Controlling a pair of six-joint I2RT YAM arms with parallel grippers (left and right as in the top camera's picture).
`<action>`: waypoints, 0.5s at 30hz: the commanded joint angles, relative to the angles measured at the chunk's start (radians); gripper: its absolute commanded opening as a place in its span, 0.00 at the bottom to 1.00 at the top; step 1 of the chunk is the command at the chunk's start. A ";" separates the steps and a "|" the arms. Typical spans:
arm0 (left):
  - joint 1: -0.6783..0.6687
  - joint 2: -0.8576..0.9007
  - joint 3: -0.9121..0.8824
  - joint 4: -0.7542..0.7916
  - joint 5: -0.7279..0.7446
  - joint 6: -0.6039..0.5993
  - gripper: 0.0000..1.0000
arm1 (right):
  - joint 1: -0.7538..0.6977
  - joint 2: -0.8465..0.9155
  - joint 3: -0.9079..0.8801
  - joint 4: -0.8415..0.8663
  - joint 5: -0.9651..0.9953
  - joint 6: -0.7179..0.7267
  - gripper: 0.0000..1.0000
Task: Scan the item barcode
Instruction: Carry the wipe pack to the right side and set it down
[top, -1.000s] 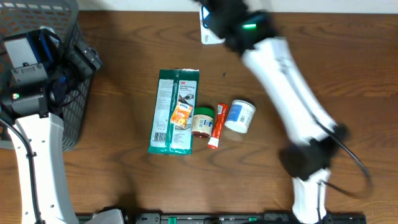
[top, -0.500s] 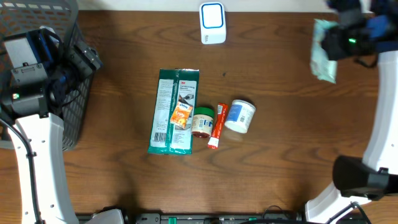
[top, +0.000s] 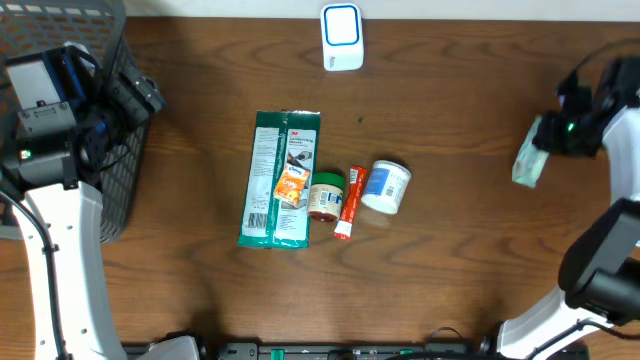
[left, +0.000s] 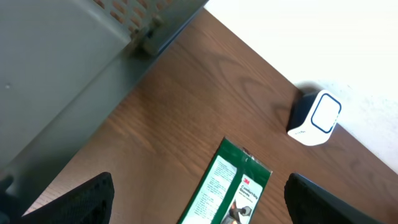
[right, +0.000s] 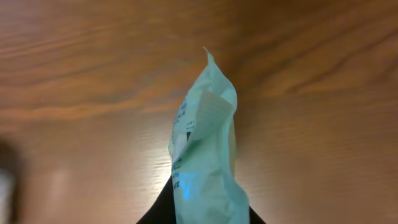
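Right arm swung outward — fingers pinching packet.

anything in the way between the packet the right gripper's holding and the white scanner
Nothing visible. Only bare table lies between the teal packet and the scanner; the tub sits well off that line.

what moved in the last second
The right gripper, shut on the pale green packet, swung from over the scanner out to the table's right side, then nearer its base. The left arm, green 3M pack, jar, red tube and white tub stayed put.
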 joint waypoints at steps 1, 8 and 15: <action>0.003 -0.005 0.016 0.000 -0.013 0.000 0.85 | -0.021 -0.009 -0.110 0.114 -0.016 0.063 0.01; 0.003 -0.005 0.016 0.000 -0.013 0.000 0.86 | -0.043 -0.009 -0.225 0.249 0.011 0.092 0.94; 0.003 -0.005 0.016 0.000 -0.013 0.000 0.86 | -0.076 -0.035 -0.190 0.220 0.021 0.163 0.99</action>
